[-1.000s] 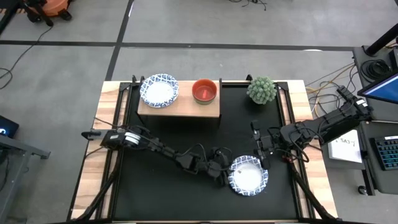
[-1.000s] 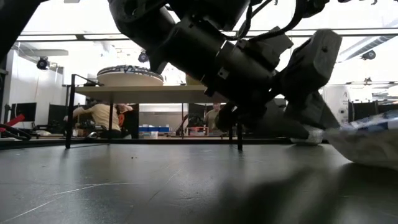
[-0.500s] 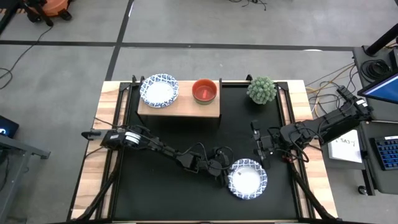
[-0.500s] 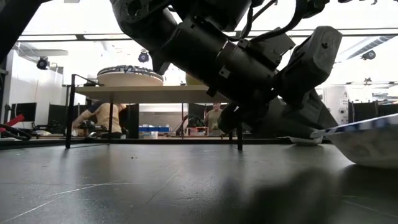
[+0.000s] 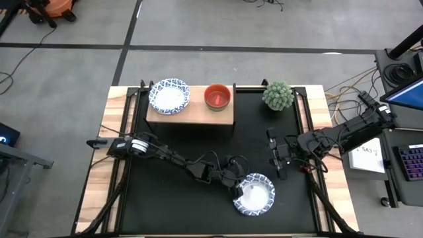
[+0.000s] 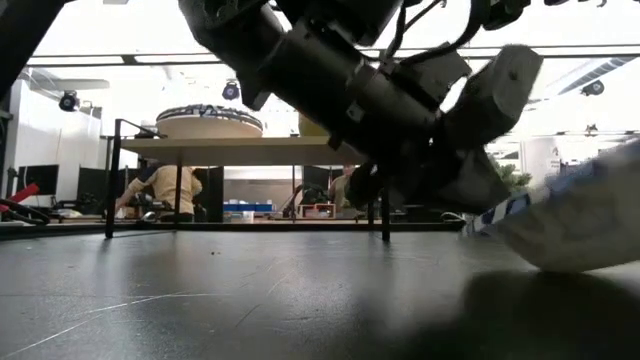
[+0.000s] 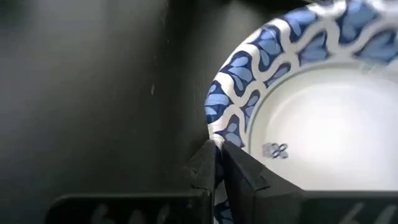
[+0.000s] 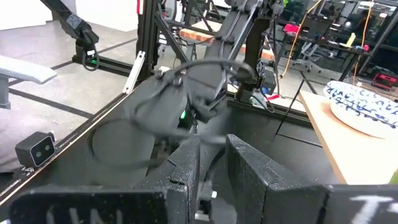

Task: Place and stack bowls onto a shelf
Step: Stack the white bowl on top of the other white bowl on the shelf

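Black counter [image 5: 165,198] with pale wood edges, grey floor beyond. At its far side, the shelf [image 5: 192,116] carries one blue-rimmed bowl [image 5: 169,96] at its left end and a red bowl [image 5: 217,96] toward its right. Spiky plant [image 5: 278,95] in the far right corner. Left tool [image 5: 236,192] reaches across to the near middle, pinching the rim of a second blue-rimmed bowl [image 7: 311,124]; in the low view this bowl [image 6: 570,225] sits tilted. Right tool [image 5: 277,158] waits right of centre, close by; fingers [image 8: 186,165] parted by a narrow gap, gripping nothing.
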Controlling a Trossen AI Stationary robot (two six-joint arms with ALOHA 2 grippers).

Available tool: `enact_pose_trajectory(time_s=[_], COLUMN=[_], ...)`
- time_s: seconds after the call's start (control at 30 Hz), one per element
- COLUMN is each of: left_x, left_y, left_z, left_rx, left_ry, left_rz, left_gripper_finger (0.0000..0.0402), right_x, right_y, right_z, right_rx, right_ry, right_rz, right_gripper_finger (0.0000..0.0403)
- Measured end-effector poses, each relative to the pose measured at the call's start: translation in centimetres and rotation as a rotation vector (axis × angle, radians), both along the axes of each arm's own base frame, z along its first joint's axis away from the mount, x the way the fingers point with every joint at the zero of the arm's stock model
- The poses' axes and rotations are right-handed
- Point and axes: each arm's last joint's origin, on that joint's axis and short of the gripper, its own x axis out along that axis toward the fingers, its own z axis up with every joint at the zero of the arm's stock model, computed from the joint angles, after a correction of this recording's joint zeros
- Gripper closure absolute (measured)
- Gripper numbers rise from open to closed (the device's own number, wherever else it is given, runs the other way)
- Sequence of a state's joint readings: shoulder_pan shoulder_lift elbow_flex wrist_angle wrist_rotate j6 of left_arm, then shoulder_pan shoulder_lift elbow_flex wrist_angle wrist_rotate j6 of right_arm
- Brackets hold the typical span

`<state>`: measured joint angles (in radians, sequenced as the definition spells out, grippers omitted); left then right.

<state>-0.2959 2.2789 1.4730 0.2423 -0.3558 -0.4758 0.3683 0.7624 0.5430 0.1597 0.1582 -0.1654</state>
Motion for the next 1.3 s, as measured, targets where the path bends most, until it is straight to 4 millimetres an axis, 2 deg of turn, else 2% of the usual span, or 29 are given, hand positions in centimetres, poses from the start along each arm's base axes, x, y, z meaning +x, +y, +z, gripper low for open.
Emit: enact_pose_trajectory(time_s=[0.13,0.3,0.5,0.63,0.9,1.0,1.13,1.3], left_x=[-0.3,-1.6,-3.2,-3.3,-3.2,-3.0,-3.0,-3.0], left_y=[0.2,0.6,1.4,1.4,1.4,1.3,1.2,1.2], left_z=[1.5,3.3,3.3,3.3,3.2,2.4,1.5,1.5], left_rx=[0.027,0.098,0.116,0.122,0.129,0.108,0.096,0.109], left_ry=[0.012,0.134,0.318,0.322,0.321,0.33,0.353,0.351], left_rz=[-0.01,-0.033,-0.005,-0.013,-0.024,-0.036,-0.028,-0.039], left_gripper_finger=[0.04,0.0401,0.0396,0.0357,0.0241,0.0222,0.0246,0.0344], right_x=[0.0,0.0,0.0,0.0,0.0,0.0,0.0,0.0], right_y=[0.0,0.0,0.0,0.0,0.0,0.0,0.0,0.0], right_z=[-0.2,-0.3,-0.3,-0.3,-0.3,-0.3,-0.3,-0.3], right_rx=[-0.005,0.0,0.0,0.002,0.006,0.005,0.005,0.004], right_ry=[0.015,0.025,0.025,0.024,0.027,0.027,0.029,0.031], right_rz=[0.0,-0.003,-0.003,-0.003,-0.004,-0.004,-0.004,-0.004], right_gripper_finger=[0.0335,0.0335,0.0335,0.0335,0.0335,0.0335,0.0335,0.0335])
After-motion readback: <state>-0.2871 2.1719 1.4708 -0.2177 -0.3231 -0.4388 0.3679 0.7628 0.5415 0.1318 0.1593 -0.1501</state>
